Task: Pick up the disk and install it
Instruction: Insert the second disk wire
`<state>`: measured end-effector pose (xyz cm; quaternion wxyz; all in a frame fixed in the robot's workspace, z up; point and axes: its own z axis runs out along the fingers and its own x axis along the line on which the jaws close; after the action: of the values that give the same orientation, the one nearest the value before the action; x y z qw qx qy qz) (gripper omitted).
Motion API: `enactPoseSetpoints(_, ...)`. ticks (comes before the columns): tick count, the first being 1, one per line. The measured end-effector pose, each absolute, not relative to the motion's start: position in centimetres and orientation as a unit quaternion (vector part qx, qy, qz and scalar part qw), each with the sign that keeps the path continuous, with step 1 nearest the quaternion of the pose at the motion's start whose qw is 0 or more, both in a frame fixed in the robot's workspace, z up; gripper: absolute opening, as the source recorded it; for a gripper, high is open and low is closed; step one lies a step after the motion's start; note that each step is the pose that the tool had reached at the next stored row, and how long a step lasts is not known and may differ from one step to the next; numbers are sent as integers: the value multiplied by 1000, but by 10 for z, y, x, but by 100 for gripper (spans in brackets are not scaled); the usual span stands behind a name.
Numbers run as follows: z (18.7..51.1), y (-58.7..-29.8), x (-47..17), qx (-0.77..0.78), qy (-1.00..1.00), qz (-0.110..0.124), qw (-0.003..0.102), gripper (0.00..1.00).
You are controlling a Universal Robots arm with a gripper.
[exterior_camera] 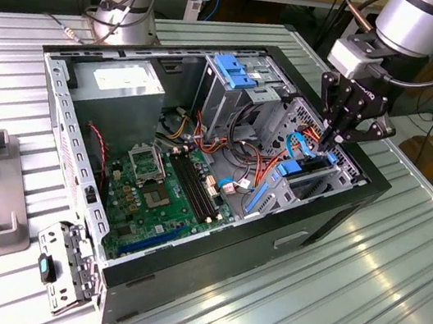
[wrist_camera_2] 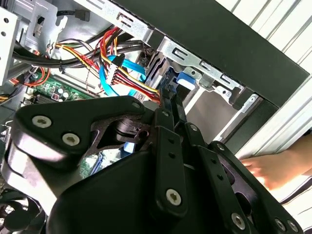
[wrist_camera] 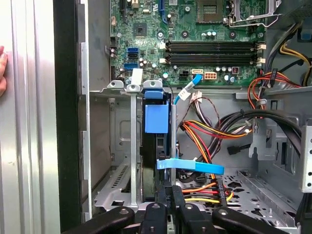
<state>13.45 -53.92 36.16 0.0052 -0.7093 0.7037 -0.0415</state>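
Note:
The disk (exterior_camera: 311, 180) stands on edge in the metal bay at the front corner of the open computer case (exterior_camera: 331, 223), on the exterior view's right. Its blue plastic rail (wrist_camera: 156, 118) and dark body (wrist_camera: 152, 151) are seen edge-on in the first wrist view. My gripper (exterior_camera: 338, 142) hangs straight above the bay, fingers pointing down and shut together. Its tips (wrist_camera: 170, 196) are right at the disk's upper edge; whether they touch it I cannot tell. In the second wrist view the fingers (wrist_camera_2: 170, 105) point at a blue part (wrist_camera_2: 186, 80) in the bay.
Red, yellow and blue cables (wrist_camera: 204, 168) crowd the space beside the bay. Inside the case are the motherboard (exterior_camera: 163, 191), a grey box with a white sticker (exterior_camera: 121, 84) and a cage with a blue latch (exterior_camera: 236, 72). A person's hand (wrist_camera_2: 273, 168) rests outside the case.

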Motion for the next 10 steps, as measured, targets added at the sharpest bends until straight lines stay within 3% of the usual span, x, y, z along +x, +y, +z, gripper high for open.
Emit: enactPoseSetpoints(10,358,-539,134,-721,692,-40,7,16)
